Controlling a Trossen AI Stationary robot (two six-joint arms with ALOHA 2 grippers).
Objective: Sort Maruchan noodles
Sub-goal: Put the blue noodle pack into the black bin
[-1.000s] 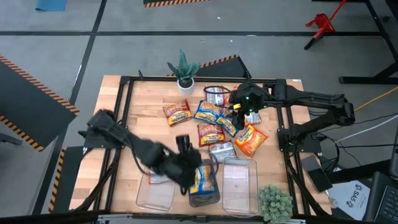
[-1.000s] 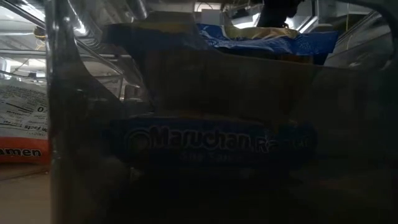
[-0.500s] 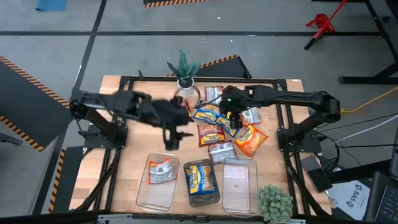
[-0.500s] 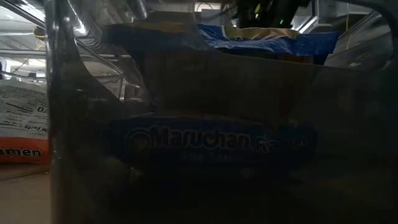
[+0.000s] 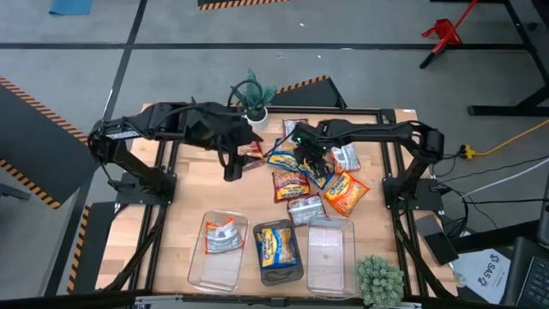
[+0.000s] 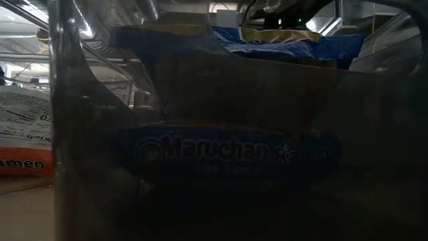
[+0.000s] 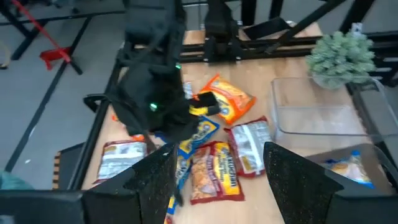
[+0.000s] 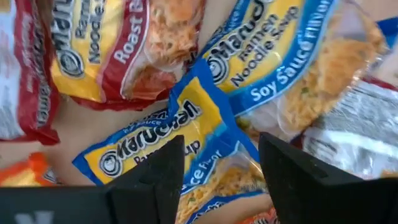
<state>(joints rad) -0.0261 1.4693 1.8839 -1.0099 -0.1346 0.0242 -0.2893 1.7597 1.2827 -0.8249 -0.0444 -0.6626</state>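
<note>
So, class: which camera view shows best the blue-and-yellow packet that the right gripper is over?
The right wrist view: the blue-and-yellow packet fills the picture between the open right gripper, its print readable. The high view shows it small under the arm. The left wrist view shows a strip of it. The low view hides it.

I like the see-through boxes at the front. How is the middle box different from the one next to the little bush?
The middle box holds a blue-and-yellow noodle packet; the box by the bush shows nothing inside. The middle box looks dark and tinted in the high view; the other looks clear right down to the wood. Both are rectangular plastic bins, side by side at the table's front edge.
</note>
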